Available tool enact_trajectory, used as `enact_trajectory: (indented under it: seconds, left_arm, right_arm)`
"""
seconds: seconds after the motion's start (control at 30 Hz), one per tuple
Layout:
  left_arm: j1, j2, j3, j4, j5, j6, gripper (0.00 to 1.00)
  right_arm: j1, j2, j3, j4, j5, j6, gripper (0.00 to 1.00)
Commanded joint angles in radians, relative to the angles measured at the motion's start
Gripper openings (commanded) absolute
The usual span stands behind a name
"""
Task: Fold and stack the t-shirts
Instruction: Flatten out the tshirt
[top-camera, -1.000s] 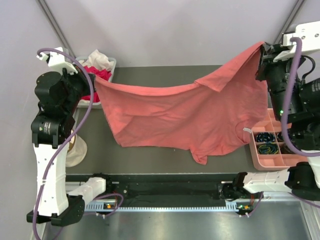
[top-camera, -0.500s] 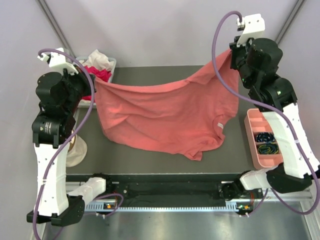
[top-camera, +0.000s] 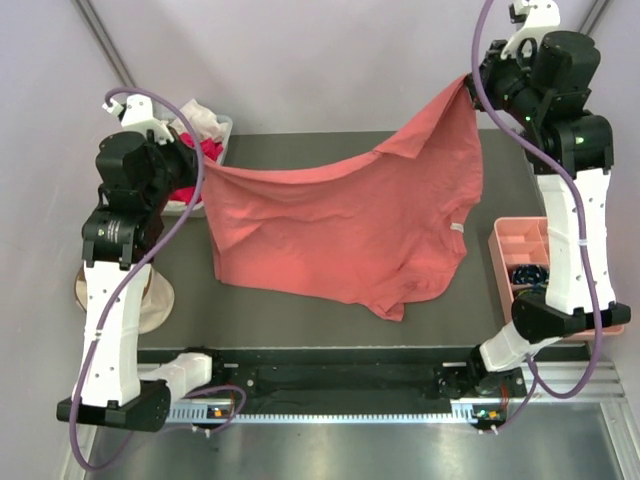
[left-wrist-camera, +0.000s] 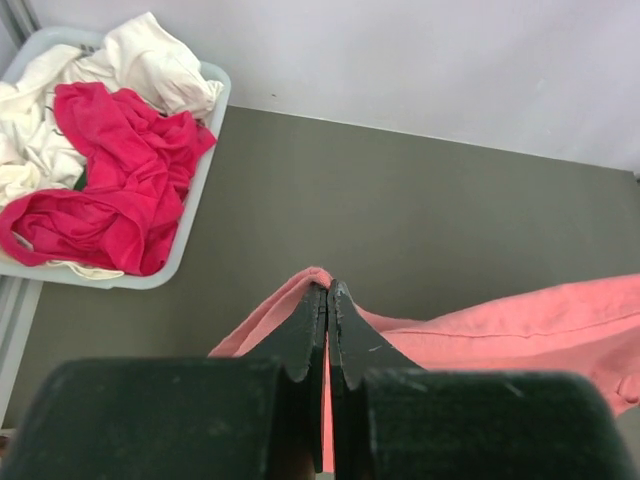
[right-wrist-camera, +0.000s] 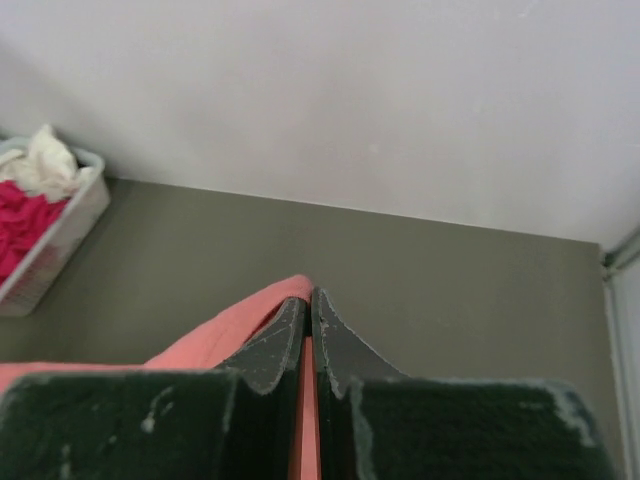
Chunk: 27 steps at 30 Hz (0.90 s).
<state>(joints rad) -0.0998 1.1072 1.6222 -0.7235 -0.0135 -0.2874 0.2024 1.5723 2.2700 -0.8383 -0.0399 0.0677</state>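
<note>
At the far left, a cream fabric bin (top-camera: 158, 302) is mostly hidden behind the left arm. Behind it, at the counter's (top-camera: 300, 318) back left corner, a grey tub (left-wrist-camera: 196, 190) is seen, its left side cut off in the wrist view. A magenta-red shirt (left-wrist-camera: 110, 190) and a cream-white shirt (left-wrist-camera: 150, 60) are crumpled in it. The left claw (left-wrist-camera: 327, 292) is clenched on one corner of the salmon-pink shirt (top-camera: 340, 230), only a thin fold of cloth being visible between the pressed fingers. The shirt is held stretched above the middle of the counter, sagging between the two claws. Whether its lower edge touches the counter cannot be told from above. A small white neck label (top-camera: 457, 228) is shown near its right edge. The right claw (right-wrist-camera: 308, 298) is likewise clamped on the opposite corner, raised higher, and little of the cloth is seen past its fingers. At the right, a pink compartment tray (top-camera: 512, 238) is partly covered by the right arm, its contents being hard to make out.
</note>
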Motion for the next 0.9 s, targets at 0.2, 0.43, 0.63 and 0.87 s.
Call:
enact_trajectory:
  seconds: [0.2, 0.43, 0.63, 0.87]
  left_arm:
    - [0.0, 0.003, 0.03, 0.027, 0.076, 0.001, 0.0]
    - [0.0, -0.075, 0.11, -0.068, 0.098, -0.007, 0.0]
    - [0.0, -0.118, 0.2, -0.139, 0.122, -0.019, 0.0]
    - [0.0, -0.096, 0.173, -0.068, 0.053, -0.001, 0.0]
  right_arm:
    - [-0.037, -0.138, -0.009, -0.022, -0.29, 0.089, 0.0]
    - [-0.011, -0.31, 0.0, -0.091, -0.327, 0.095, 0.0]
    - [-0.008, -0.411, 0.0, -0.097, -0.397, 0.127, 0.0]
    - [-0.008, -0.373, -0.062, -0.039, -0.292, 0.113, 0.0]
